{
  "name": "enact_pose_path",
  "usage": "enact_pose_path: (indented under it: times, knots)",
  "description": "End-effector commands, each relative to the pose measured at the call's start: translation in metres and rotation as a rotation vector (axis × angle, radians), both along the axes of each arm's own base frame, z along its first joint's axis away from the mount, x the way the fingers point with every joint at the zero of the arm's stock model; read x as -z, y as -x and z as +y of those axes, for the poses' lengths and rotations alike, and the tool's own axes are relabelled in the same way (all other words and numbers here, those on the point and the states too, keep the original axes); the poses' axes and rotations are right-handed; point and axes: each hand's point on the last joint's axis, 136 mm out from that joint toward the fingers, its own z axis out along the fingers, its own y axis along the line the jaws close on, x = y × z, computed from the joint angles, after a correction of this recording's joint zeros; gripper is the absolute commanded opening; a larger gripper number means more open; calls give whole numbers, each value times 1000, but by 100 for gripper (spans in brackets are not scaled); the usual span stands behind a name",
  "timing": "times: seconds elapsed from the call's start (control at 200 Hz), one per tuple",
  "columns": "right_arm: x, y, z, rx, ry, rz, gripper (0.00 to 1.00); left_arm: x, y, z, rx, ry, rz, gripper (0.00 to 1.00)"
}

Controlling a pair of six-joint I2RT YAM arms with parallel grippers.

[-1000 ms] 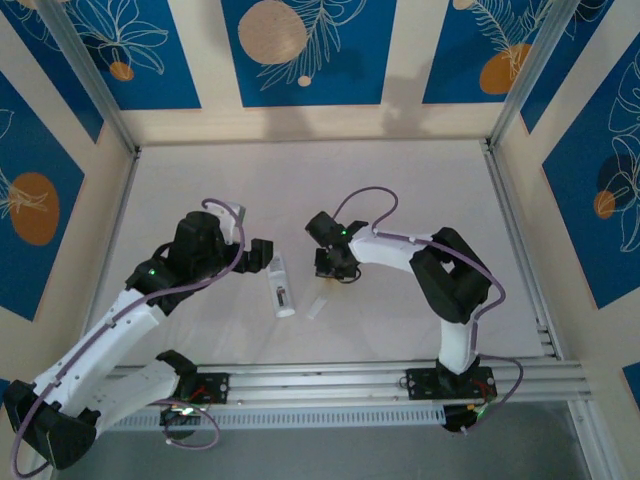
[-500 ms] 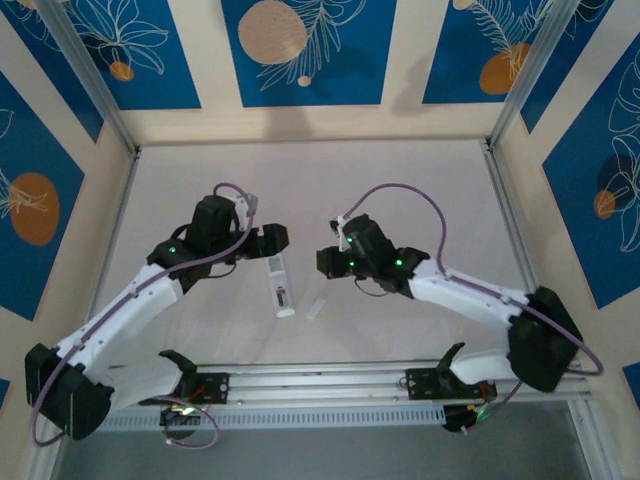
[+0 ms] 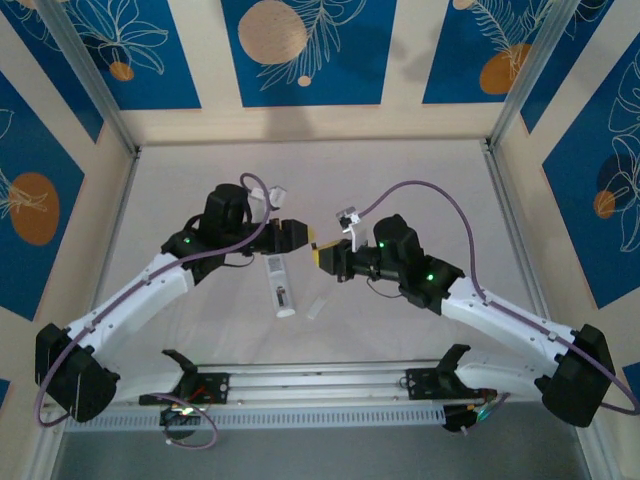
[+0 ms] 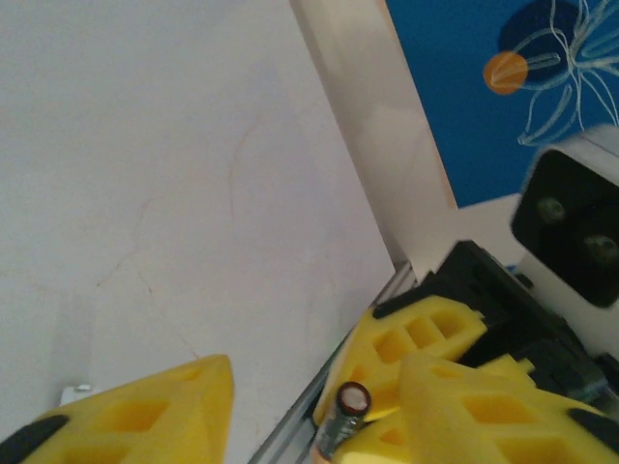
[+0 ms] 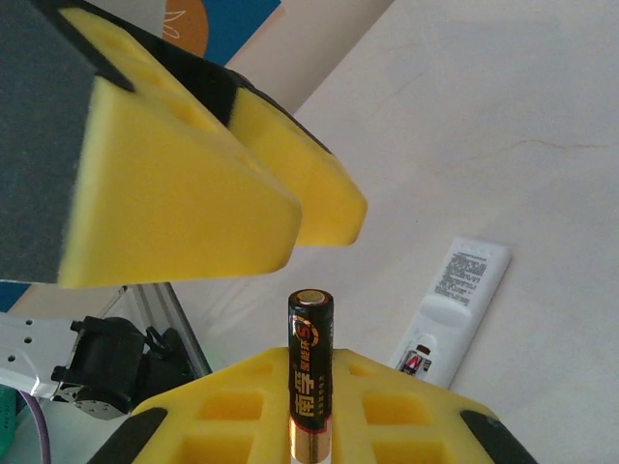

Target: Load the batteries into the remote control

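My right gripper (image 5: 311, 375) is shut on a black and copper battery (image 5: 309, 329) that stands up out of its yellow fingers. My left gripper (image 4: 309, 396) faces it end on, jaws open and standing to either side of the battery's end (image 4: 350, 398), which is close to one left finger (image 4: 484, 406). The two grippers (image 3: 298, 238) (image 3: 325, 258) meet in the air just behind the remote control (image 3: 280, 283). The white remote (image 5: 455, 300) lies back up with its compartment uncovered, and a second battery (image 5: 418, 360) appears to lie in it.
A small flat white cover piece (image 3: 318, 306) lies on the table right of the remote. An aluminium rail (image 3: 320, 375) runs along the near edge by the arm bases. Cream walls (image 3: 310, 125) with blue panels close the table at the back and sides.
The left arm swung inward and the right gripper rose until the grippers met above the table behind the remote. The left jaws have narrowed from wide open. The right gripper kept hold of its battery.
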Motion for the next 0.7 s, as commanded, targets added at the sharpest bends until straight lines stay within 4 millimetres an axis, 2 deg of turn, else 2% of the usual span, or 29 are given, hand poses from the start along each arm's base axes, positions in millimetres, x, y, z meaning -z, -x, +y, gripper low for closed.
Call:
enact_pose_path:
  times: [0.0, 0.12, 0.375, 0.525, 0.695]
  knots:
    - [-3, 2, -3, -11, -12, -21, 14, -20, 11, -12, 70, 51, -30, 42]
    - [-7, 1, -4, -15, -45, -14, 14, -17, 16, -20, 98, 37, -23, 37]
    - [-14, 2, -8, -10, -63, -35, 14, 0, 14, -28, 86, -26, 32, 34]
    - [-17, 3, -10, -5, -69, -55, 14, 5, 11, -29, 57, -19, 86, 25]
    - [-16, -2, -14, 27, -57, -57, 14, 3, 14, -32, 67, 9, 101, 20]
